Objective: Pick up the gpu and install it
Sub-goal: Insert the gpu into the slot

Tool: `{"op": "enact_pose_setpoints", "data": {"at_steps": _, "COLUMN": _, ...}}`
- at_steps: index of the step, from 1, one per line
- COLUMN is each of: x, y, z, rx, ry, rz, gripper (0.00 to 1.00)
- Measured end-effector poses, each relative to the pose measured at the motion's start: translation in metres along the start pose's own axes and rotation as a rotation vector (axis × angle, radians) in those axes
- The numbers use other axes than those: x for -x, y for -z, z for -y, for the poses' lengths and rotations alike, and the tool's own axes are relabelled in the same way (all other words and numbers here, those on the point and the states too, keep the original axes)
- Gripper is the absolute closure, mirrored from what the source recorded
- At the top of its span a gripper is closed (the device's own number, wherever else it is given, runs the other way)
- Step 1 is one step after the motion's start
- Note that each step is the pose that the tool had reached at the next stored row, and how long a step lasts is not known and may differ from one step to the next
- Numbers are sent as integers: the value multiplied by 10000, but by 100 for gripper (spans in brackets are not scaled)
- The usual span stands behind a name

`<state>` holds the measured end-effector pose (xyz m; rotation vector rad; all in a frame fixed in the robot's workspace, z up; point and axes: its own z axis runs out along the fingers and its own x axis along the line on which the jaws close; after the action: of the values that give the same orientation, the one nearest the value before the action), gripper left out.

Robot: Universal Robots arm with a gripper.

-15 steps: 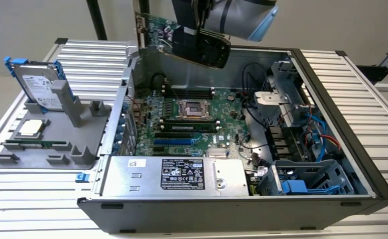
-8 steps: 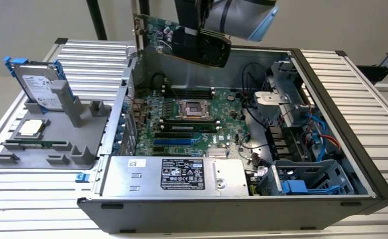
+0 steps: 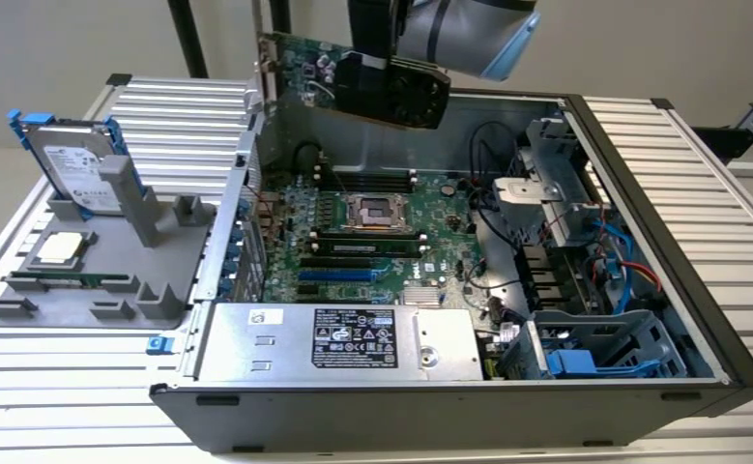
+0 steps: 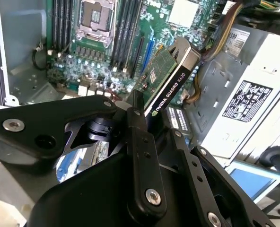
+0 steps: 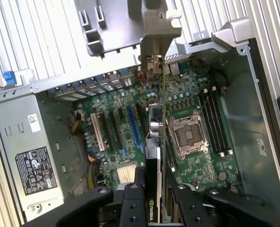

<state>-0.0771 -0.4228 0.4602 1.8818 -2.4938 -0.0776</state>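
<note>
Upper centre of exterior view: I hold gpu (image 3: 350, 77) in air above open computer case (image 3: 415, 416), fingers (image 4: 137, 132) pinching card's edge. Pickup done, I judge. Card hangs clear of motherboard (image 3: 292, 213) slots, installation not yet done.

An open computer case (image 3: 415, 416) lies on the table (image 3: 724, 155). The graphics card (image 3: 350, 82), clamped between the fingers (image 4: 138, 125), hangs over the motherboard (image 3: 350, 242) by the far wall. The power supply (image 3: 337, 338) sits along the near wall. At the exterior view's left, a holder (image 3: 60, 314) carries an upright hard drive (image 3: 77, 164).
</note>
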Motion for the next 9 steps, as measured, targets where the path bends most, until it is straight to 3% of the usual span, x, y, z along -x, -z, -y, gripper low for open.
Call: {"op": "enact_pose_setpoints", "data": {"at_steps": 9, "x": 1, "y": 0, "z": 5, "rx": 14, "ry": 852, "rz": -42, "gripper": 100}}
